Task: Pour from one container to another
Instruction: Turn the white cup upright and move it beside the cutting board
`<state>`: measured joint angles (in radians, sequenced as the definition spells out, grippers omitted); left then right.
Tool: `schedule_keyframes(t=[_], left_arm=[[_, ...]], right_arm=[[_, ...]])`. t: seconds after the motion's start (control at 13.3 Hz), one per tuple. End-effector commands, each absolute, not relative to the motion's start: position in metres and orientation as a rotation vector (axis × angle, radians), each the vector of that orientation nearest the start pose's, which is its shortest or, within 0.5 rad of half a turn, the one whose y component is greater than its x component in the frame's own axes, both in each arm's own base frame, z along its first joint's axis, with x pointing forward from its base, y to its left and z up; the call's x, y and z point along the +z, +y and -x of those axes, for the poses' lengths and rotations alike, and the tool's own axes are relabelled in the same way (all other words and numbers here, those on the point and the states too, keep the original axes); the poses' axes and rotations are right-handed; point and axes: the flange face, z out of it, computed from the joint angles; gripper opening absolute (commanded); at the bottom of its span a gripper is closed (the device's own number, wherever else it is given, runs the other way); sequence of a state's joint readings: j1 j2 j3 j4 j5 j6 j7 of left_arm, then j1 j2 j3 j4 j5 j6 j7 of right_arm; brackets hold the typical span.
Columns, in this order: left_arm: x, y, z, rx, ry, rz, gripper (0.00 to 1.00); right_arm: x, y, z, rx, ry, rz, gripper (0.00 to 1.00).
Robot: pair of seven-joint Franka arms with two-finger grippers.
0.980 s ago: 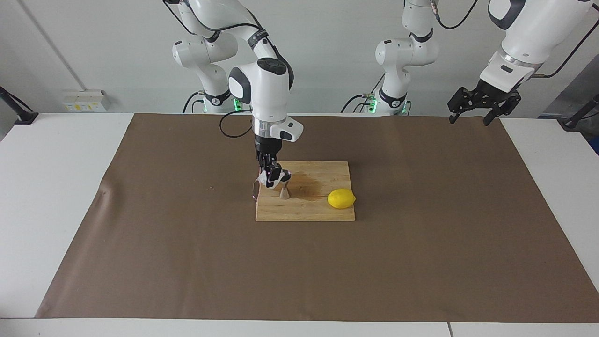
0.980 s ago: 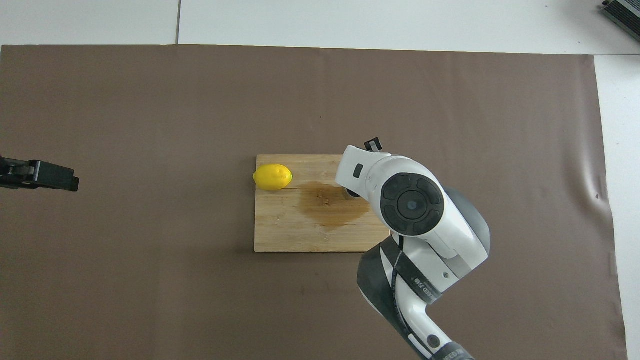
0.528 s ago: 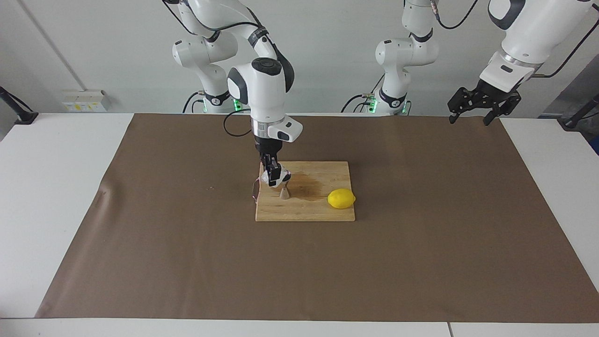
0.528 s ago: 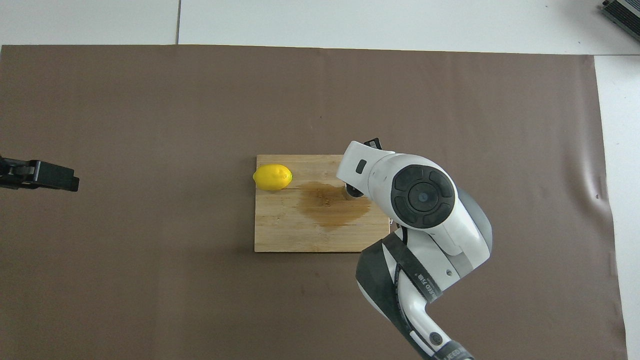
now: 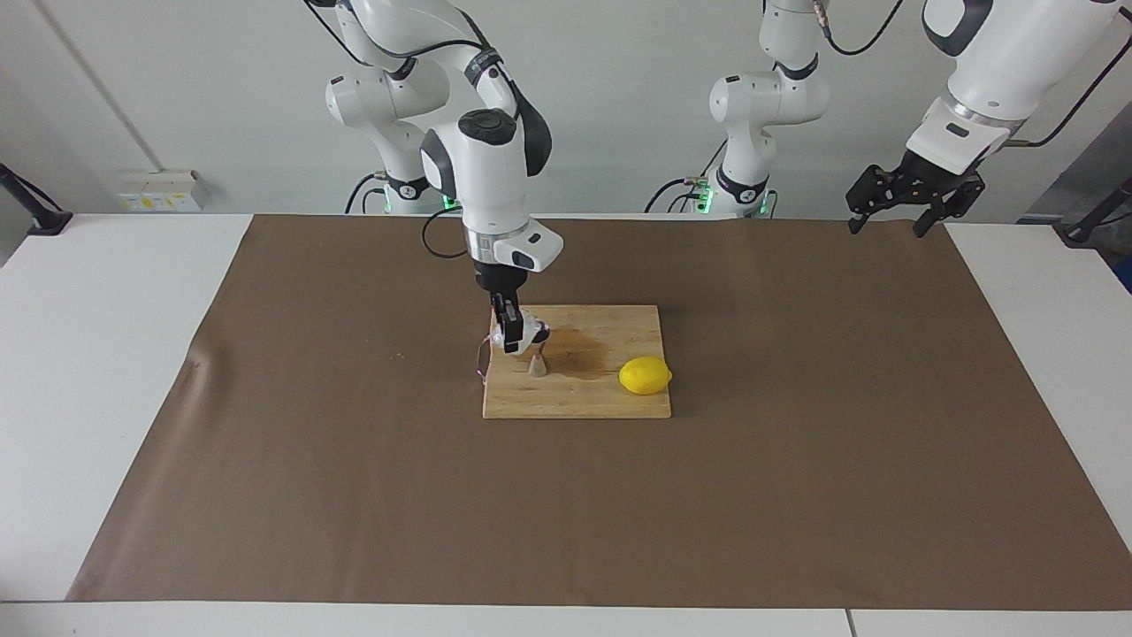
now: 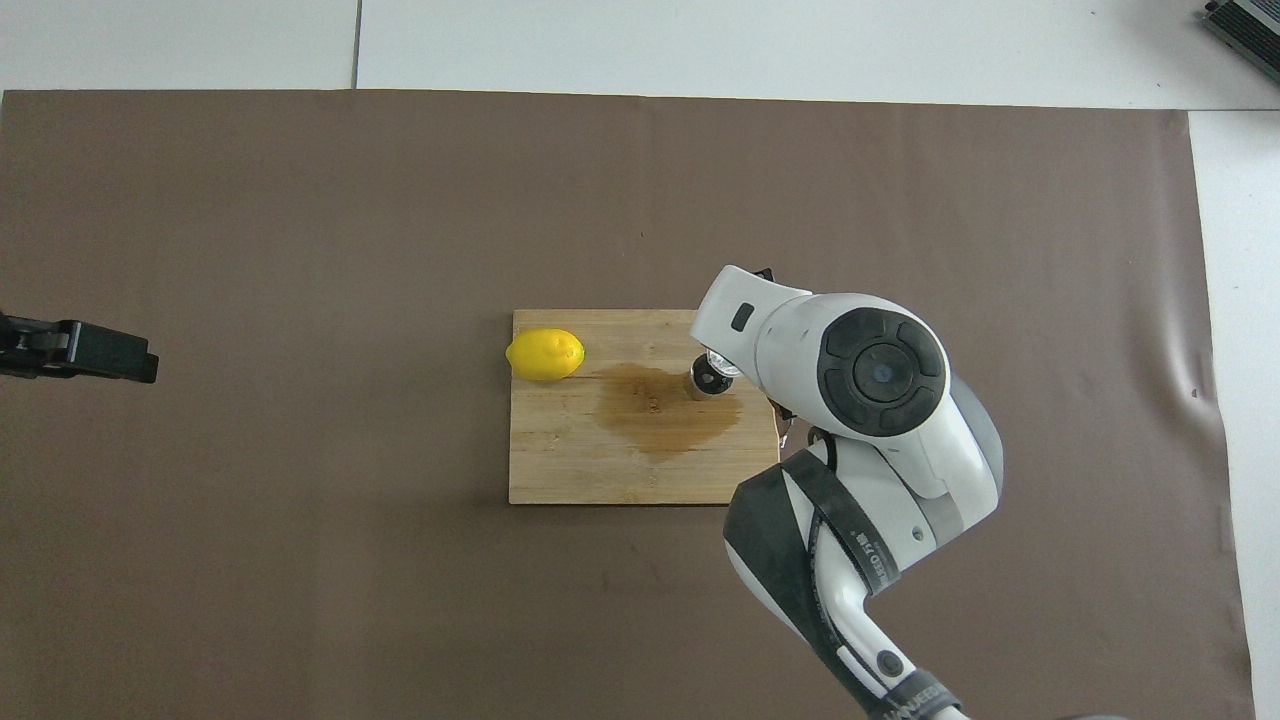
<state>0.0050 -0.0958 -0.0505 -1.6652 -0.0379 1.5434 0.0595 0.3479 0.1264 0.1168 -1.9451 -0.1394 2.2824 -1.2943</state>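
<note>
My right gripper [image 5: 509, 333] is shut on the small whitish glass cup [image 5: 523, 333] and holds it tilted just above the steel jigger [image 5: 537, 365]. The jigger stands upright on the wooden board [image 5: 575, 402], near the end toward the right arm. In the overhead view the cup shows beside the arm's wrist, and the jigger's mouth is mostly hidden under it. My left gripper [image 5: 887, 218] is open and empty; it waits in the air at the left arm's end of the table and also shows in the overhead view [image 6: 100, 352].
A yellow lemon [image 5: 645, 375] lies on the board toward the left arm's end. A dark wet stain [image 6: 660, 410] spreads on the board between the lemon and the jigger. Brown paper [image 5: 354, 487] covers the table around the board.
The right arm's wrist has turned slightly, uncovering more of the cup from above. The left arm has not moved.
</note>
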Motion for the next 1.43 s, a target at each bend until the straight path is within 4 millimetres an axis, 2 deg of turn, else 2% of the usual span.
schedule_keyframes(t=[0.0,0.23,0.45,0.68,0.83,1.21,1.36], left_arm=[[0.632,-0.026,-0.512,0.039,0.175,3.156,1.00],[0.631,-0.026,-0.512,0.041,0.175,3.156,1.00],[0.632,-0.027,-0.512,0.039,0.177,3.156,1.00],[0.632,-0.027,-0.512,0.039,0.177,3.156,1.00],[0.631,-0.026,-0.512,0.041,0.177,3.156,1.00],[0.632,-0.026,-0.512,0.039,0.175,3.156,1.00],[0.632,-0.027,-0.512,0.039,0.179,3.156,1.00]], right_arm=[[0.447,0.252,-0.546,0.247,2.323,-1.899,0.00],[0.444,0.247,-0.541,0.212,2.347,-1.956,0.00],[0.440,0.219,-0.542,0.166,2.326,-2.149,0.00],[0.428,0.176,-0.548,0.182,2.316,-2.279,0.00],[0.409,0.138,-0.548,0.240,2.342,-2.375,0.00],[0.360,0.051,-0.545,0.351,2.434,-2.419,0.00],[0.342,0.024,-0.546,0.379,2.471,-2.405,0.00]])
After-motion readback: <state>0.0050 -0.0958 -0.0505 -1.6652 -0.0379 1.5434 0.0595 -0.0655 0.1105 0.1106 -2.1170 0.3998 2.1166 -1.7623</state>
